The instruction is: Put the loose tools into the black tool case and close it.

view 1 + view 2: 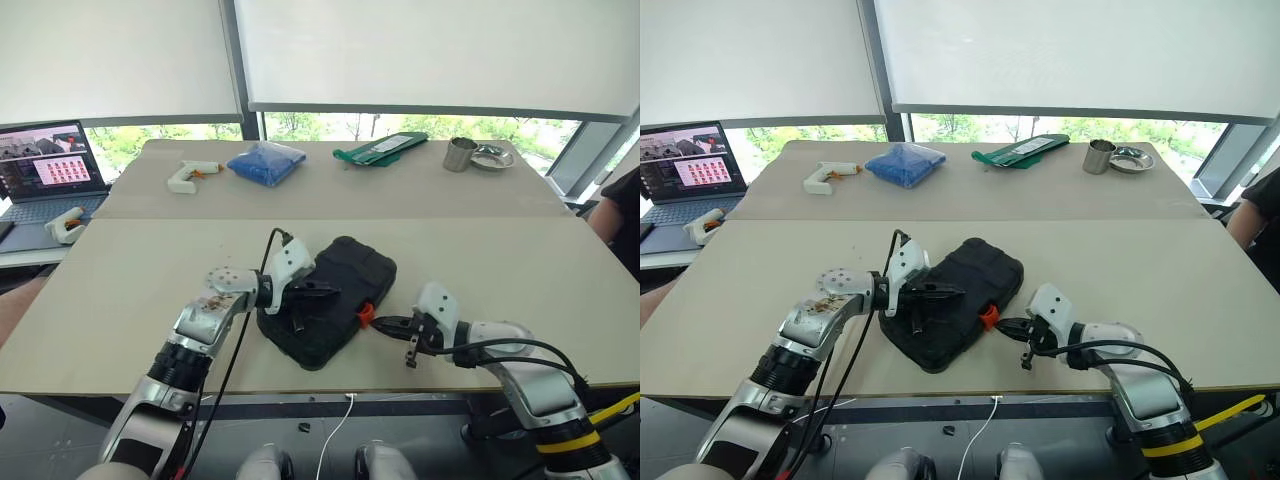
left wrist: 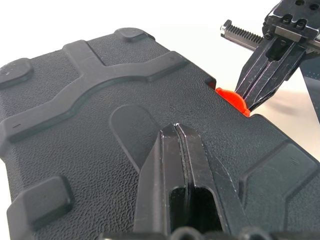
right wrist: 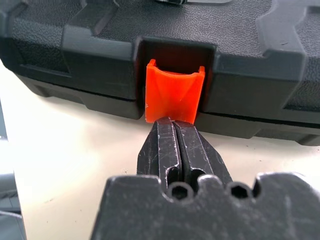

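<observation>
The black tool case [image 1: 330, 300] lies closed near the front edge of the pale counter [image 1: 150, 280]. The left tool [image 1: 322, 293], pinched shut and empty, rests on its lid; the right tool [image 1: 385, 324], likewise shut, touches the orange latch [image 1: 365, 314]. Blinds cover the windows [image 1: 430, 55] behind.

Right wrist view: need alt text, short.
The right gripper, fingers shut, has its tips at the lower edge of the orange latch on the closed black tool case. The case lies on a pale table.
</observation>
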